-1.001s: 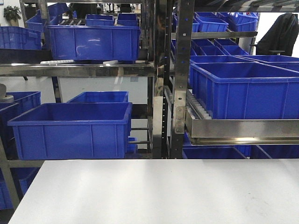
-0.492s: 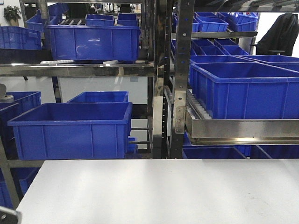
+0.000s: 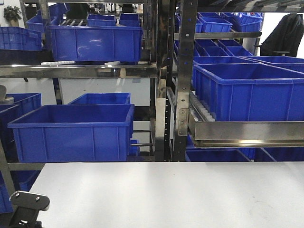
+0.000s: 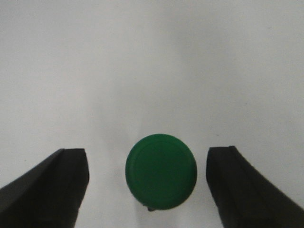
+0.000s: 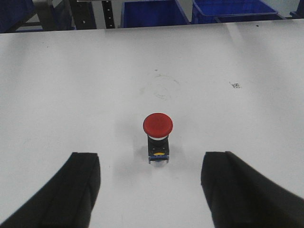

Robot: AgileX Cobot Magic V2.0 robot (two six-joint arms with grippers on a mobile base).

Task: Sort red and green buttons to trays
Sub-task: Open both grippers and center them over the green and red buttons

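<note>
1 green button point(image 4: 161, 172), btwn spread left tool point(image 4: 147, 156) tips, untouched

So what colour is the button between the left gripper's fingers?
Green button; left wrist view shows it best.

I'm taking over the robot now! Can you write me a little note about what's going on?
Left claw: open, green button between its fingers, not touched.
Right claw: open, red button standing upright on the white table just ahead, not touched.
Done: neither button is picked up or sorted.
Left to do: grab each button and drop it in its matching tray. Only blue trays show in these views.
</note>
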